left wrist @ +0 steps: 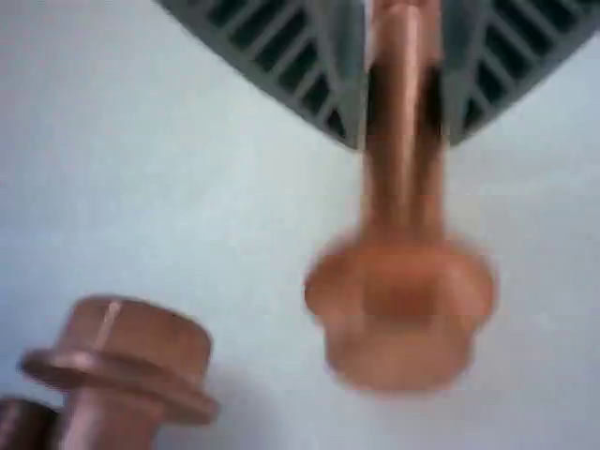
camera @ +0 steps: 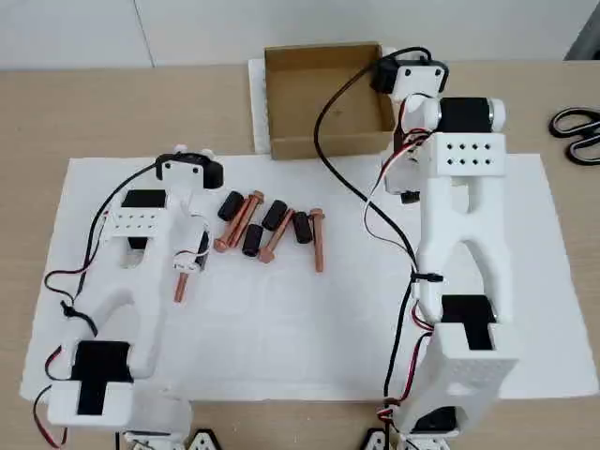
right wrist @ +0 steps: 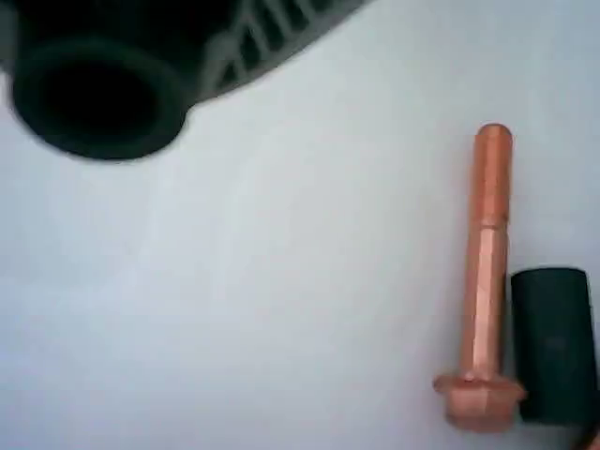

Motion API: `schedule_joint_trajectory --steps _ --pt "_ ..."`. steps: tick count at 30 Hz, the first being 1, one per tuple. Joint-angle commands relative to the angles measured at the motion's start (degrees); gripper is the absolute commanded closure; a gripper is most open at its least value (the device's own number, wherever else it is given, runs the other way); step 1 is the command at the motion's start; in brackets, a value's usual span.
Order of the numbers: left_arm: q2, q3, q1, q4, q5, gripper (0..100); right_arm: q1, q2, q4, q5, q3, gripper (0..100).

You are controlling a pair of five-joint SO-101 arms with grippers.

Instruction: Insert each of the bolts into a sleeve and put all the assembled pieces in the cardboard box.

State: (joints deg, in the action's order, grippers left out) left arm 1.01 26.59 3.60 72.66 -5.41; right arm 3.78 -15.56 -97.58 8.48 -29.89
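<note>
No text, label, number or sign can be read on anything here.

Left gripper pinches a bolt by its shank, head out beyond the jaws; right gripper clasps a sleeve.

Between my two arms the near half of the white sheet lies open, with room to pass. Farther back the bolts and sleeves lie packed, several touching, leaving only narrow gaps between them. The black cable of my right arm loops over the cardboard box, across its opening.
</note>
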Motion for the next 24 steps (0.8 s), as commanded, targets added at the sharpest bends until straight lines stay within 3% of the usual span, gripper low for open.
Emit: schedule_joint_trajectory --steps 1,24 --pt "0.09 -0.13 0.18 -1.32 -0.26 90 0.13 3.91 -0.57 -0.09 -0.26 99.5" --pt "1.49 0.04 0.44 -5.63 -0.09 90 0.13 3.91 -0.92 -0.09 -0.26 99.5"
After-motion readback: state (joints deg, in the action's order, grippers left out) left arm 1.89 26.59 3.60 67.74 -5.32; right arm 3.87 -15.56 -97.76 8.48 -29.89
